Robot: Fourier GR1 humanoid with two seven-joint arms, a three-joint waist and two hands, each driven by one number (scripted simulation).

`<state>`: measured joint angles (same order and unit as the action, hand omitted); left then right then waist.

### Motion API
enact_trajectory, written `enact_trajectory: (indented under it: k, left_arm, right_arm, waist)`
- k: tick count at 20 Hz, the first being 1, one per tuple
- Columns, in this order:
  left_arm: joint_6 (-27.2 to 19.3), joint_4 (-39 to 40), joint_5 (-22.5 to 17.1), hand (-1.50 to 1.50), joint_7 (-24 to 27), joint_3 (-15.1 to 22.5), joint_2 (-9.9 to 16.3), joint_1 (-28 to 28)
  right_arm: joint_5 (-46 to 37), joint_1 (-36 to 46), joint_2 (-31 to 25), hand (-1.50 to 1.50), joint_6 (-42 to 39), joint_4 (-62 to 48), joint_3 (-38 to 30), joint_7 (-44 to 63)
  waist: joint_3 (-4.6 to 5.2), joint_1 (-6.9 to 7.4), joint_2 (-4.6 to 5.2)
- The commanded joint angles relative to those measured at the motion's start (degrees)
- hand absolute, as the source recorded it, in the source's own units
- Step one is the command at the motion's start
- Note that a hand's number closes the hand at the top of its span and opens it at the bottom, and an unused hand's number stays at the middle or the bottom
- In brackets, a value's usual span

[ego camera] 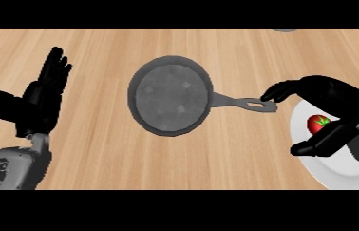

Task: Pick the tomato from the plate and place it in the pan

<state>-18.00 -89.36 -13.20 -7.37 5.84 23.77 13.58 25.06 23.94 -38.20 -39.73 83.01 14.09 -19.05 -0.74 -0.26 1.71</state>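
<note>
Head view puts the grey pan [170, 96] just left of centre on your wooden counter [231, 158], its round bowl bare and its handle [242, 102] running out toward 3 o'clock. The handle's looped end stops close to the fingertips of your right hand [324, 115].

That right hand sits at about 4 o'clock from the pan, over the white plate [336, 170], which is cut by the view's right edge. The red tomato [318, 124], with its green stalk showing, lies on the plate between the curved fingers above it and the thumb [324, 142] below it. The fingers and thumb stand apart around the tomato; you cannot tell from this angle whether either one touches it, and it does not look lifted off the plate. So the tomato is on the plate, well apart from the pan's bowl.

Your left hand [43, 94] shows at 9 o'clock, near the view's left edge, open with its fingers straight and pointing up toward 12 o'clock, holding nothing. Its grey forearm [22, 166] comes in from the lower left corner.

At 1 o'clock, a small grey object [284, 30] pokes in at the counter's far edge; too little of it shows to tell what it is.
</note>
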Motion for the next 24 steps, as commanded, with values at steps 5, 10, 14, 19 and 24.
enact_trajectory:
  k: [5, 10, 14, 19, 24]
  left_arm:
    - [1.09, 0.86, 0.41, 0.0, 2.59, 2.58, -2.66, -0.69]
    - [2.72, 1.16, 0.15, 0.0, 2.65, 2.7, -1.85, -0.52]
    - [3.47, 2.77, -0.37, 0.0, 2.36, 1.64, -1.32, 1.1]
    - [3.44, 4.67, 0.16, 0.0, 4.84, 2.17, -2.91, 0.35]
    - [3.51, 5.49, 0.91, 0.0, 4.52, 2.18, -2.56, 1.21]
  right_arm:
    - [-5.55, 4.63, -15.55, -1.5, -14.46, -6.03, -10.28, -16.32]
    - [-12.06, 7.83, -23.91, -1.5, -15.45, -1.67, -10.3, -19.51]
    - [-16.36, 7.25, -26.98, -1.5, -14.06, -2.6, -8.89, -24.68]
    - [-22.12, 6.63, -27.97, -1.5, -6.56, -2.65, -6.48, -33.08]
    - [-24.48, 4.79, -30.07, -1.5, -3.75, -2.12, -0.87, -39.82]
  waist:
    - [0.07, 1.4, 0.33]
    - [0.18, 2.43, -0.18]
    - [0.16, 2.63, 0.11]
    - [0.26, 3.07, 0.14]
    - [0.4, 2.67, -0.32]
